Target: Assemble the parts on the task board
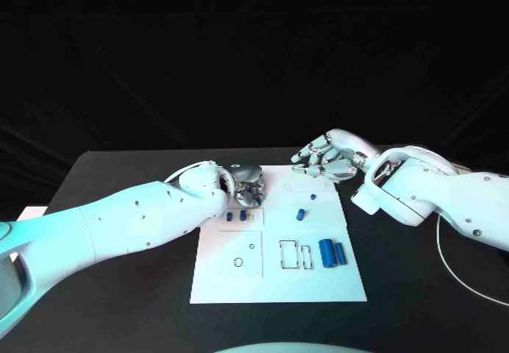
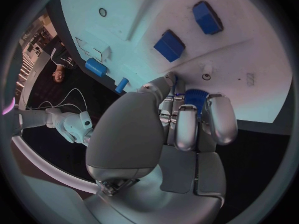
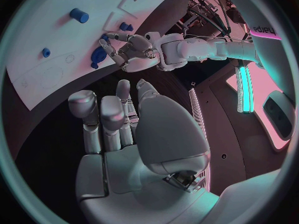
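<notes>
Head view: a small blue part is pinched by the left hand at the task board's far-left corner, while the right hand is held loose and empty beyond its far edge. 2 blue cylinders are parked near the board's right edge. Parts this size are probably light, stiff, slick plastic, best gripped across the sides.

White task board; blue parts; black table; silver hands.
</notes>
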Motion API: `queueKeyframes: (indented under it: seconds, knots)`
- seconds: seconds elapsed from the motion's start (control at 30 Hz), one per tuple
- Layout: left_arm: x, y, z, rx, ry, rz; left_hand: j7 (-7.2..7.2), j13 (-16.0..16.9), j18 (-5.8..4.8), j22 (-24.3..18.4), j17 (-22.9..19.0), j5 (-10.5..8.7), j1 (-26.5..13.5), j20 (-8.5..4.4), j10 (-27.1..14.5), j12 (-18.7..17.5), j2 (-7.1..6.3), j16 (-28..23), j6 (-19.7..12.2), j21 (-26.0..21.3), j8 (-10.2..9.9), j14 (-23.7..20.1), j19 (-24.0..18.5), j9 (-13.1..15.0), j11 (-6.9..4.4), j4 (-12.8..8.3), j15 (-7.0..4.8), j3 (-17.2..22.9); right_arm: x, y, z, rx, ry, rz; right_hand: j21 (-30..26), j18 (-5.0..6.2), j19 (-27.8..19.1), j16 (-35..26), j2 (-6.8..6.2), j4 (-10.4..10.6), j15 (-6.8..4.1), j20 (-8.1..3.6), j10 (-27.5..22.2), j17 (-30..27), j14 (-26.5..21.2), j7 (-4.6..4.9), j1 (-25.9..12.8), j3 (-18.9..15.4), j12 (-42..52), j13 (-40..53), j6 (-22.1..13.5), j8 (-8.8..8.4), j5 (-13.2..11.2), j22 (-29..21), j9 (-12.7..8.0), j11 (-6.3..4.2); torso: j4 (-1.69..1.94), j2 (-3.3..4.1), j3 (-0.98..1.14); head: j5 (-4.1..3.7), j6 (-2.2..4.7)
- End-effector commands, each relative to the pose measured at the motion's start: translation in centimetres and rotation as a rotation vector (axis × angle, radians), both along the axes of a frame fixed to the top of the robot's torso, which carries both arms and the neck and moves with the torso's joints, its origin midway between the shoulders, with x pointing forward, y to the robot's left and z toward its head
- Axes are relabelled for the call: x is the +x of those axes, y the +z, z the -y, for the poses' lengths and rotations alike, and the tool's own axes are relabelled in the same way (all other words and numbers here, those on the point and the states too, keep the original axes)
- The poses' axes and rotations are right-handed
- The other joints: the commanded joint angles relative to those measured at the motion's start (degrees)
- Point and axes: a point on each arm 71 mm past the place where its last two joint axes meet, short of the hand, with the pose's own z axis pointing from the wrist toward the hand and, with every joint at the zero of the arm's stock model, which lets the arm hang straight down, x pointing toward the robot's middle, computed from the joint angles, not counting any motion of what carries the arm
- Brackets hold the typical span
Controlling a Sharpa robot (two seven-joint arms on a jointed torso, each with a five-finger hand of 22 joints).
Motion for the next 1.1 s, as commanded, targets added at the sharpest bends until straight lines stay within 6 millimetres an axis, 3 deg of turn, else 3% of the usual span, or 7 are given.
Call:
queueKeyframes:
  seconds: [0.03,0.37,0.57,0.73,1.1]
  knots:
    - [-0.2,0.8,0.0,-0.054,0.003,0.026,0.16,-0.1,-0.66,1.89,-0.29,0.25,-0.83,-0.12,0.33,-0.69,-0.41,0.1,0.51,0.23,-0.44,1.69,0.86,-0.16,0.14,-0.28,-0.13,0.96,-0.1,0.0,-0.1,-0.002,0.016,0.0,-0.2,0.45,-0.31,-0.06,0.14,-0.27,0.09,-0.02,-0.38,0.07,0.3,0.09,0.56,0.1,0.29,-0.07,-0.21,0.28,0.27,0.01,-0.06,-0.18,0.07,-0.09,0.06,-0.05,0.11]
    - [-0.7,2.7,-2.6,-0.11,0.049,0.015,0.12,0.02,-0.68,2.15,-0.56,0.26,-1.88,-0.07,0.99,-1.17,-0.79,0.05,1.08,0.44,-0.46,1.65,0.86,-0.21,0.09,-0.74,-0.18,1.84,-0.1,0.0,0.0,0.0,0.013,-0.001,-0.2,0.45,-0.31,-0.06,0.14,-0.27,0.09,-0.02,-0.38,0.07,0.3,0.09,0.56,0.1,0.29,-0.07,-0.21,0.28,0.28,0.01,-0.06,-0.18,0.15,-0.08,0.1,0.07,0.43]
    - [-0.6,2.5,-4.3,-0.096,0.072,-0.017,0.09,0.05,-0.69,2.21,-0.58,0.24,-2.13,-0.07,1.12,-1.28,-0.9,0.06,1.16,0.5,-0.49,1.65,0.87,-0.22,0.07,-0.82,-0.18,1.96,-0.1,0.0,0.1,0.0,0.012,-0.002,-0.2,0.45,-0.31,-0.06,0.14,-0.27,0.09,-0.02,-0.38,0.07,0.3,0.09,0.56,0.1,0.29,-0.07,-0.21,0.28,0.28,0.01,-0.06,-0.18,0.25,-0.01,-0.01,0.08,0.42]
    - [-0.5,2.1,-5.3,-0.08,0.089,-0.037,0.08,0.06,-0.68,2.21,-0.61,0.22,-2.3,-0.07,1.18,-1.35,-0.98,0.06,1.18,0.47,-0.51,1.65,0.85,-0.24,0.06,-0.85,-0.19,2.0,-0.1,0.0,0.1,0.0,0.012,-0.002,-0.2,0.45,-0.31,-0.06,0.14,-0.27,0.09,-0.02,-0.38,0.07,0.3,0.09,0.56,0.1,0.29,-0.07,-0.21,0.28,0.28,0.01,-0.06,-0.18,0.08,0.0,-0.02,0.29,0.35]
    - [-0.4,1.6,-5.8,-0.056,0.1,-0.062,0.07,0.08,-0.67,2.2,-0.57,0.2,-2.57,-0.07,1.24,-1.49,-1.05,0.09,1.21,0.42,-0.56,1.66,0.81,-0.27,0.05,-0.88,-0.19,2.09,-0.1,0.0,0.0,0.0,0.014,-0.002,-0.2,0.45,-0.31,-0.06,0.14,-0.27,0.09,-0.02,-0.38,0.07,0.3,0.09,0.56,0.1,0.29,-0.07,-0.21,0.28,0.28,0.01,-0.06,-0.18,0.03,0.01,0.03,0.52,0.16]
